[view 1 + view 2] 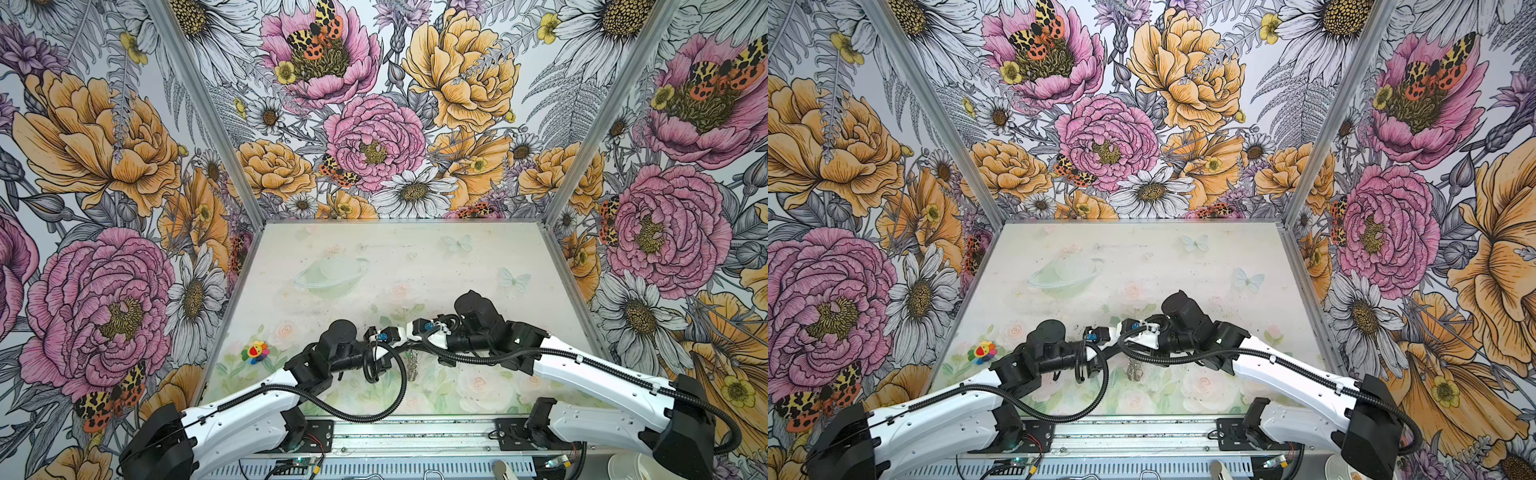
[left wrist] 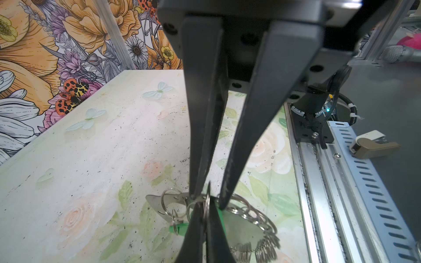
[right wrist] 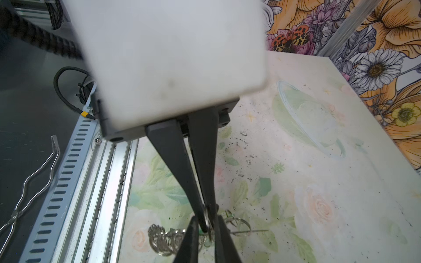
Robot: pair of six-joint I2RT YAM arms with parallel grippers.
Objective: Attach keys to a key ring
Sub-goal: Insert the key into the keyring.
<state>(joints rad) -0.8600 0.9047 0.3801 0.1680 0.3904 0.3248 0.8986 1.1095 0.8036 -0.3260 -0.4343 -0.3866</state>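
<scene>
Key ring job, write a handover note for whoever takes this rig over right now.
Left gripper: shut, its fingers clamped across one arm of the key ring.
Right gripper: closing on one wire ring at the plate's edge, tip to tip with the left.
Things: key ring between both grippers over the near middle of the table; a green key tag lies against the plate, partly hidden by the right fingers.
Done: plate gripped; whether any key is threaded cannot be told.
Left: get the keys onto rings, then release.
</scene>
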